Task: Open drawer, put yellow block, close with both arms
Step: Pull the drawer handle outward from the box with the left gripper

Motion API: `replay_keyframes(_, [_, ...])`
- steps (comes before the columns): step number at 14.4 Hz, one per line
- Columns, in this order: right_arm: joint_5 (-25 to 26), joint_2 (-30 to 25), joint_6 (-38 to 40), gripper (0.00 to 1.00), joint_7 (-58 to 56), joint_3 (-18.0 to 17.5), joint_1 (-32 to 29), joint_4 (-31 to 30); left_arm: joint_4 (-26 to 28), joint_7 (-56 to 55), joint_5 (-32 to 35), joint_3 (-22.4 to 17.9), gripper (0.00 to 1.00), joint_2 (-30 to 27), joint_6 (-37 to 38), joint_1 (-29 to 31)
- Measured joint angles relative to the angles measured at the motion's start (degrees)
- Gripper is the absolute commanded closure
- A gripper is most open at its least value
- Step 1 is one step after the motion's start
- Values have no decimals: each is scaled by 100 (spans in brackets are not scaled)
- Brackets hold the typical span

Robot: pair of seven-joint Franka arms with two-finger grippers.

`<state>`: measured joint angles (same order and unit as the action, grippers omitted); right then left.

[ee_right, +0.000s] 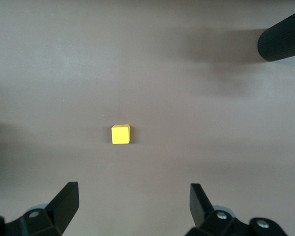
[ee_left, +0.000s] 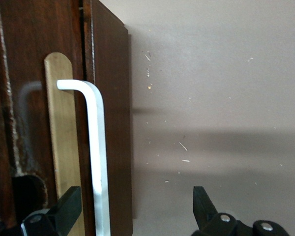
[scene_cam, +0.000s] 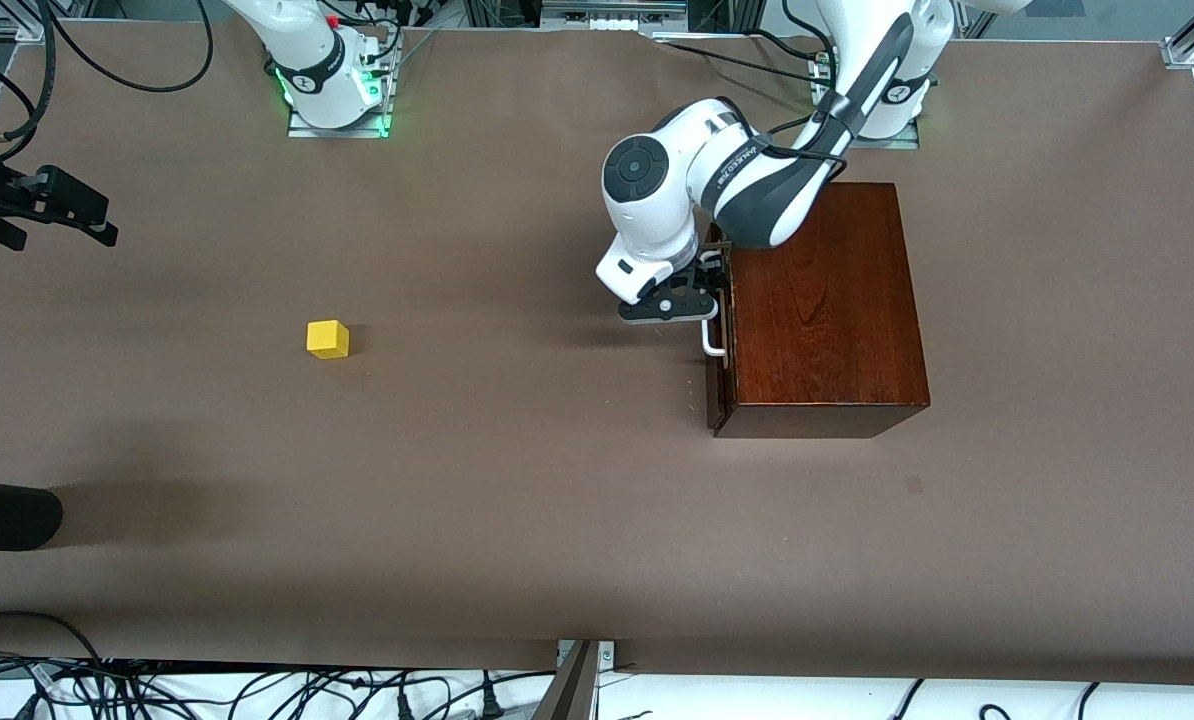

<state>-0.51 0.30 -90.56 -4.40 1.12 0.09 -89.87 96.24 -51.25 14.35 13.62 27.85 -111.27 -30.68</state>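
Brown matte covering across the whole table [scene_cam: 517,520], faintly speckled in the left wrist view, with aluminium framing and loose black cables along its edges and green light at the arm bases.

Left gripper [scene_cam: 705,300] down at the front of the drawer [scene_cam: 714,370], fingers [ee_left: 64,209] spread wide and straddling the white handle [ee_left: 96,157]: one finger against the dark wood front beside the brass backplate [ee_left: 61,142], the other out over bare table. No squeeze on the bar; whether either finger touches it cannot be told. Drawer front nearly flush with the dark glossy box [scene_cam: 822,300], only a thin seam showing. Box just under the left arm's forearm, at the left arm's end of the table.

Right gripper [scene_cam: 57,215] up in the air over the right arm's end of the table, fingers [ee_right: 64,201] wide apart and holding nothing. Yellow block [scene_cam: 327,339] below and ahead of it in the right wrist view [ee_right: 121,134], flat on the covering, well apart from both grippers and from the box. Black cylinder [scene_cam: 7,514] poking in from the table edge near the right gripper, lower in the front view than the block.
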Motion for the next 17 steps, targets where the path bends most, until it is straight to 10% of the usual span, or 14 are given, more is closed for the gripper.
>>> replay_keyframes(17, [0, 50, 3, 0, 0, -3, 2, -32, 2, -350, 9, -59, 0, 228, -231, -100])
